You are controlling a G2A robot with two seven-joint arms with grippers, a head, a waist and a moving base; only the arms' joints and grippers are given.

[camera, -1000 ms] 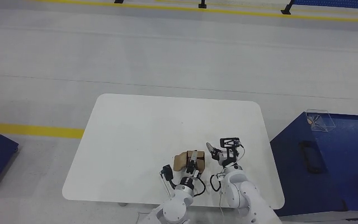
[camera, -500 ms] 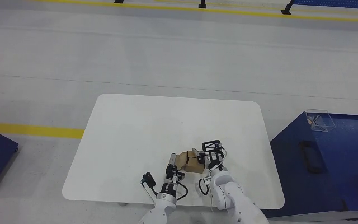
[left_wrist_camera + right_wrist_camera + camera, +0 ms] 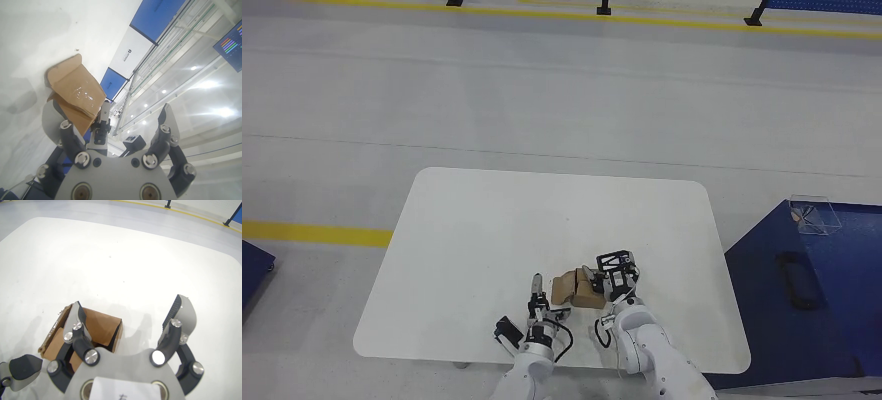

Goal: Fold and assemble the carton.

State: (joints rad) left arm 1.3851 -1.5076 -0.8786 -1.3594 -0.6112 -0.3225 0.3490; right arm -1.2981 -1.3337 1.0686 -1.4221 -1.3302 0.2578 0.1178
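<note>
A small brown carton (image 3: 570,290) stands near the front edge of the white table (image 3: 542,215), with its top open and a flap sticking up. My left gripper (image 3: 536,289) is open just to the left of the carton. In the left wrist view the carton (image 3: 75,89) lies beyond one finger (image 3: 50,117), and nothing is between the fingers of the left gripper (image 3: 107,111). My right gripper (image 3: 130,306) is open over the carton's right part. One right finger (image 3: 77,313) hangs at the open top of the carton (image 3: 102,326).
Most of the white table stretches bare behind and to the left of the carton. A blue platform (image 3: 802,290) stands off the table's right side. The table's front edge runs close behind both arms.
My left gripper has drawn away from the carton to its left side. My right gripper has shifted left, from beside the carton to over its open top.
</note>
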